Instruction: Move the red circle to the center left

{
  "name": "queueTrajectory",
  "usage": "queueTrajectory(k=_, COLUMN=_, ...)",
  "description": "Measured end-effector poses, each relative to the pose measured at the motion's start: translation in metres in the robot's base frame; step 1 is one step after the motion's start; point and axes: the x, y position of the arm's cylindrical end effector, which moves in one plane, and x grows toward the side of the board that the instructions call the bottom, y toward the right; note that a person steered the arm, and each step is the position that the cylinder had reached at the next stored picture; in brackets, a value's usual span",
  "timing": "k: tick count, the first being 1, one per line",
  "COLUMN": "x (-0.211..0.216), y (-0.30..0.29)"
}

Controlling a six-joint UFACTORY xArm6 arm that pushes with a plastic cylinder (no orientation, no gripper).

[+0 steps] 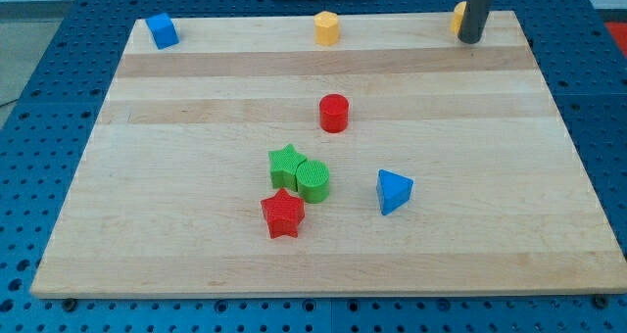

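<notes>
The red circle (pixel 334 113) stands on the wooden board (pixel 176 206) a little above the middle. My tip (pixel 471 39) is at the view's top right, far up and to the right of the red circle, right next to a yellow block (pixel 458 18) that the rod partly hides. No block touches the red circle.
A green star (pixel 286 164), a green circle (pixel 313 180) and a red star (pixel 283 214) cluster below the red circle. A blue triangle (pixel 394 191) lies to their right. A blue cube (pixel 162 30) sits at the top left, a yellow hexagon (pixel 326 27) at the top middle.
</notes>
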Motion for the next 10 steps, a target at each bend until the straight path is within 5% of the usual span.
queueTrajectory(k=3, x=0.124, y=0.060)
queueTrajectory(k=5, x=0.128, y=-0.025)
queueTrajectory(k=7, x=0.129, y=-0.197)
queueTrajectory(k=10, x=0.173, y=-0.171)
